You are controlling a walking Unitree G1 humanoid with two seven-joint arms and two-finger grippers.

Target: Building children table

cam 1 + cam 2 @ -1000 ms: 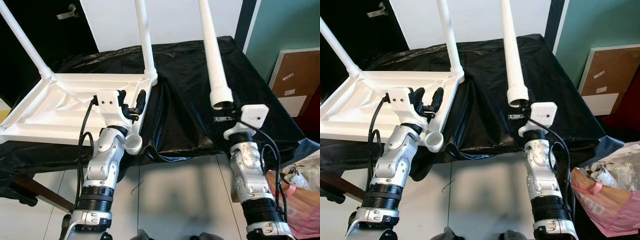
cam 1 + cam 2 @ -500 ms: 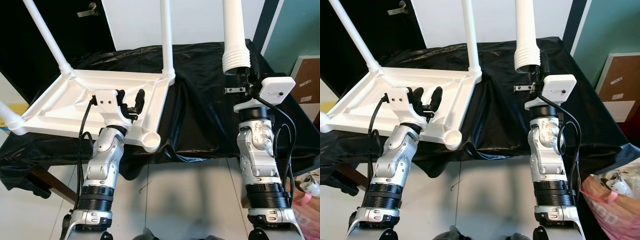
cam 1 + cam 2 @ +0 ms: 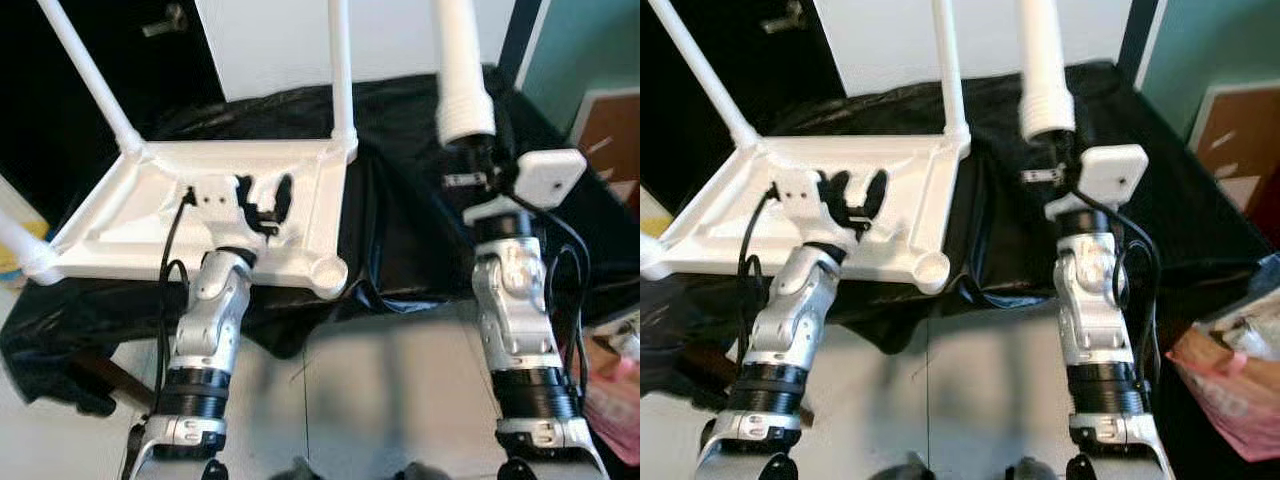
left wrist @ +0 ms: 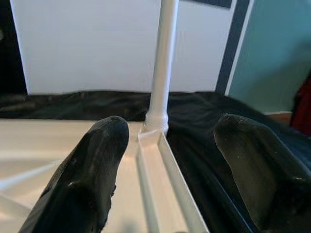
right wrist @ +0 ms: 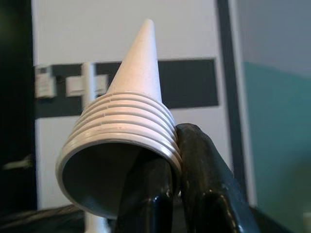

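Observation:
The white children's tabletop (image 3: 130, 215) lies upside down on a table under a black cloth. Three white legs stand up from its corners, one at the far right (image 3: 342, 70). Its near right corner has an empty round socket (image 3: 328, 272). My left gripper (image 3: 262, 195) hovers open over the underside, near the right rim (image 4: 165, 165); its fingers (image 4: 92, 165) hold nothing. My right gripper (image 3: 478, 165) is shut on the threaded lower end (image 5: 121, 136) of a loose white leg (image 3: 458, 60), held upright above the cloth to the right of the tabletop.
The black cloth (image 3: 400, 230) hangs over the table's front edge. A pink bag (image 3: 1230, 390) sits on the floor at the right, with a corkboard (image 3: 1240, 120) leaning behind it. A dark doorway lies at the far left. Pale floor lies between my arms.
My right gripper has lifted the loose leg higher, then held it. The view has shifted, and the tabletop's right rim now lies further right of my left gripper.

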